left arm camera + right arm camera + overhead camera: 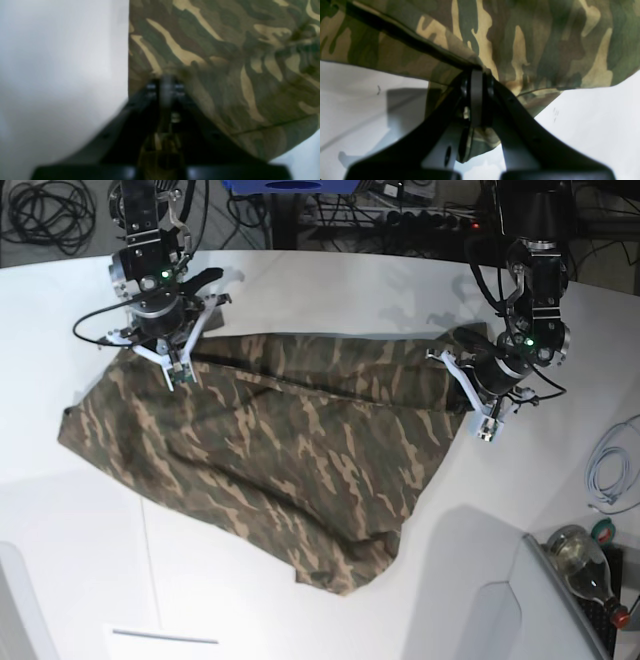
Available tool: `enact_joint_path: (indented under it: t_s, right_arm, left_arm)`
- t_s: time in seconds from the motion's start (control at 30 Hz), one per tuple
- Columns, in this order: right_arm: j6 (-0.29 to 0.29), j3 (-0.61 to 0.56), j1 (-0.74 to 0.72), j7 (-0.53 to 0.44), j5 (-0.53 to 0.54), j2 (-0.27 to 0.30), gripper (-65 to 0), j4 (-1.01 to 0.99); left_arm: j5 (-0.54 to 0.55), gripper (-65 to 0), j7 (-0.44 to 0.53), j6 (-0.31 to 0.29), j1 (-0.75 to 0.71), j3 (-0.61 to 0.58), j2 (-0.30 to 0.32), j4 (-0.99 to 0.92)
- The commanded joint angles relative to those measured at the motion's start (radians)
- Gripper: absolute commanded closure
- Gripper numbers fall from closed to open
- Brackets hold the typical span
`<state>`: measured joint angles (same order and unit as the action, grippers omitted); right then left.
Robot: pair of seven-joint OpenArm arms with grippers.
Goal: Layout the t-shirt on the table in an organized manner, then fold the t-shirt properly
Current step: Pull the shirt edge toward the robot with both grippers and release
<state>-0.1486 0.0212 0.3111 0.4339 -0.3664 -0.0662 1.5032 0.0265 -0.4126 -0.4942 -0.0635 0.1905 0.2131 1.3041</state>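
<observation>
scene: we see, from the base view, a wide white desk (300,290) with two robot arms reaching over a camouflage t-shirt (270,460).
t-shirt: it lies spread across the middle of the frame, rumpled and uneven, its widest part toward the centre and a pointed corner hanging down toward the lower centre. its upper edge runs as a band from the upper left to the right.
right hand (180,370): at the upper left of the base view, it points down onto the shirt's upper left edge. in the right wrist view (476,80) we see its jaws pressed together with a fold of the cloth caught between them, and a bit of fabric hanging below the fingers.
left hand (465,385): at the right of the base view, it sits at the shirt's right end. in the left wrist view (166,82), which is blurred, we see the jaws closed against the shirt's edge, with camouflage cloth showing between the fingers lower down.
desk surface: bare white shows to the left in the left wrist view and below the cloth in the right wrist view, where a thin dark seam line crosses.
surroundings: we see cables (45,210) on the floor at the upper left, a white cable (610,470) at the right edge, and a bottle (585,565) at the lower right.
</observation>
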Motion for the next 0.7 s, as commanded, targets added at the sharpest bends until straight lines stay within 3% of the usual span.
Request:
enact_joint_path:
  t_s: [0.0, 0.17, 0.43, 0.57, 0.67]
  right_arm:
    - [0.005, -0.002, -0.005, -0.016, 0.000, -0.001, 0.0, 0.014]
    - [0.005, -0.002, -0.005, -0.016, 0.000, -0.001, 0.0, 0.014]
    - [0.005, 0.004, -0.039, -0.016, 0.000, -0.001, 0.0, 0.007]
    - [0.005, 0.006, -0.089, -0.014, -0.001, 0.001, 0.0, 0.003]
    - [0.005, 0.007, -0.142, 0.036, 0.002, 0.042, 0.0, 0.003]
  left_arm:
    - [0.005, 0.0, 0.016, 0.009, 0.023, 0.004, 0.009, 0.013]
    - [0.000, 0.0, 0.013, 0.009, 0.047, 0.004, 0.010, -0.018]
    - [-0.003, 0.0, 0.005, 0.007, 0.060, 0.004, 0.016, 0.082]
    - [-0.003, 0.0, -0.062, 0.007, 0.162, -0.049, 0.016, 0.056]
    - [-0.003, 0.0, -0.075, 0.010, 0.228, -0.072, 0.016, 0.033]
